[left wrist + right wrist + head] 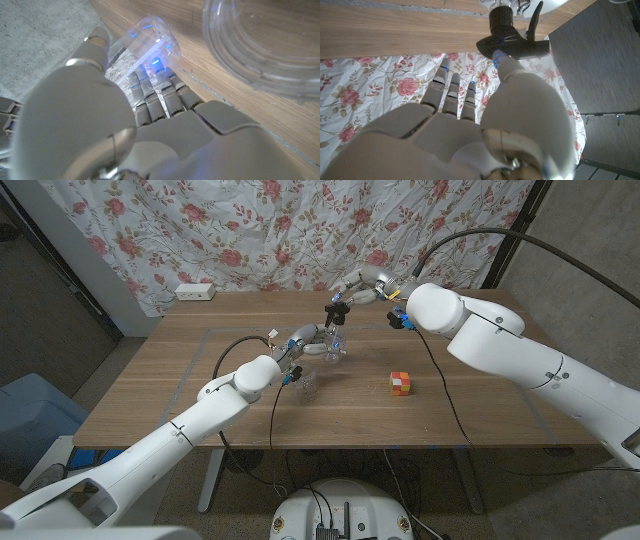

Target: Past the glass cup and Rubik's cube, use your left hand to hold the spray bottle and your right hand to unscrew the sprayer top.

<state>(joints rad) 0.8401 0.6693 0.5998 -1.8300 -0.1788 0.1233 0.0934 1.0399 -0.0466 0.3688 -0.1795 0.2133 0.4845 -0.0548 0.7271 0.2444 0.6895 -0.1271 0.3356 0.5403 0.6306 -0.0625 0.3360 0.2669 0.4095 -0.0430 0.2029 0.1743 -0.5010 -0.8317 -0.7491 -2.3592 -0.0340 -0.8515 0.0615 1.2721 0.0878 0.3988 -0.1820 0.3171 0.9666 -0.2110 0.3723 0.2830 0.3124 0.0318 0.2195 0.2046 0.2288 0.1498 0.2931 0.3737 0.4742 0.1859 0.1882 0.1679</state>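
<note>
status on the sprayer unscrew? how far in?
Done: left hand has reached past the glass cup and holds the spray bottle upright. In hand: right hand is at the black sprayer top, a finger against it. Left: the top is still on the bottle; unscrewing isn't finished.

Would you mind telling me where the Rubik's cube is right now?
In the head view the Rubik's cube sits on the table right of centre, apart from both hands, to the right of the glass cup and nearer than the spray bottle.

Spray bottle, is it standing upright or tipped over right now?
Upright. In the head view the bottle is held above the table with its black sprayer top uppermost, the left hand gripping its body.
</note>
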